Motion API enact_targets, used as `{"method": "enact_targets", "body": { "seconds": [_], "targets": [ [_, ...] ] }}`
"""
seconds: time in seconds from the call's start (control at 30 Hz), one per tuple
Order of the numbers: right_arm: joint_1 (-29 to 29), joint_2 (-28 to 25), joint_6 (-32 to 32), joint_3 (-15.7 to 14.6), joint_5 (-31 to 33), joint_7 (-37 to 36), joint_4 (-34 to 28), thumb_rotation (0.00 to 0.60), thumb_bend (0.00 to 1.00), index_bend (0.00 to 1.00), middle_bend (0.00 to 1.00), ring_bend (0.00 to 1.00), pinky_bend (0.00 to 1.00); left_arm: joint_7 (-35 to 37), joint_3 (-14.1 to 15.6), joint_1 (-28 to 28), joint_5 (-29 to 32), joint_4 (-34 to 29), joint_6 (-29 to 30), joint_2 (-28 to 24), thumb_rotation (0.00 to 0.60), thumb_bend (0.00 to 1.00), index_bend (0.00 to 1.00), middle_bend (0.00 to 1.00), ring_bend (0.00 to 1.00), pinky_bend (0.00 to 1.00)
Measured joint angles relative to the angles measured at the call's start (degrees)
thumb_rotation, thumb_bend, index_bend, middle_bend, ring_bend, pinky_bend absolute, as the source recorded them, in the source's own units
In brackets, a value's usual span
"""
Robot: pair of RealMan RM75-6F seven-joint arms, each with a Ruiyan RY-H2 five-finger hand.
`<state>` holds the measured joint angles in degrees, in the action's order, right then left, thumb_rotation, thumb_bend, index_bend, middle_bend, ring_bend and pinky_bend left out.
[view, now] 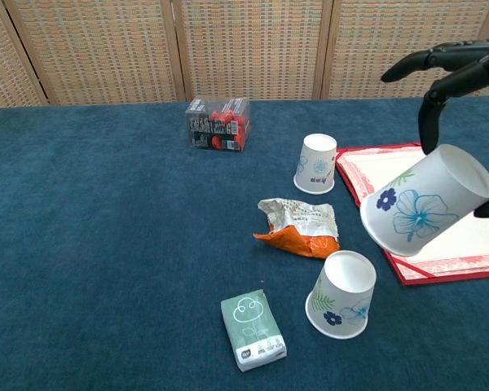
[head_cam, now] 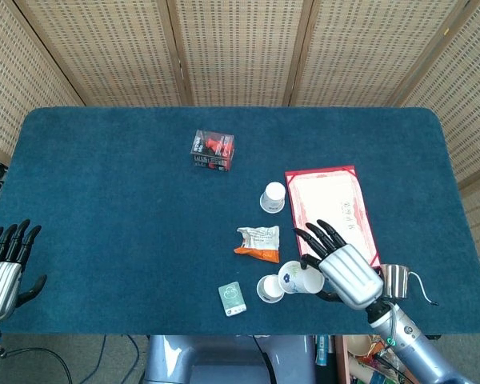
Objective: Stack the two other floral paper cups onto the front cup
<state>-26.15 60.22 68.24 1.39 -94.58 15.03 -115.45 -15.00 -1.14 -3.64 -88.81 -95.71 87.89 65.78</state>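
Observation:
My right hand (head_cam: pixel 342 272) holds a floral paper cup (view: pixel 424 201) tilted in the air, its mouth toward the lower left, just up and right of the front cup (view: pixel 343 294). The front cup (head_cam: pixel 270 288) stands upside down near the table's front edge. A third floral cup (view: pixel 316 163) stands upside down farther back, left of the red folder (view: pixel 440 236). The held cup (head_cam: pixel 298 278) shows beside the front cup in the head view. My left hand (head_cam: pixel 4 268) hovers at the table's front left corner, fingers apart, holding nothing.
A crumpled orange-and-silver snack wrapper (view: pixel 299 226) lies just behind the front cup. A green tissue pack (view: pixel 253 329) lies to the front cup's left. A clear box with red contents (view: pixel 218 125) sits at the back. A metal cup (head_cam: pixel 396 278) stands on the table's right front.

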Motion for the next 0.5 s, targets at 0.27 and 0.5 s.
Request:
{"method": "enact_targets", "body": {
  "seconds": [0.27,0.5],
  "targets": [
    [-0.5,1.8,-2.7,-0.1,2.0,3.6,0.2,0.600,0.07,0.51,0.15,0.00,0.00,0.4,-0.1,-0.1,0.3,0.1,-0.2,-0.1,0.600,0.31,0.00,0.00,0.00,0.00],
    [-0.8,3.2,-4.4,-0.3,3.3,6.4,-0.8,0.600,0.07,0.51,0.15,0.00,0.00,0.2,-0.1,-0.1,0.2,-0.2,-0.2,-0.1,0.600,0.31,0.00,0.00,0.00,0.00]
  ]
}}
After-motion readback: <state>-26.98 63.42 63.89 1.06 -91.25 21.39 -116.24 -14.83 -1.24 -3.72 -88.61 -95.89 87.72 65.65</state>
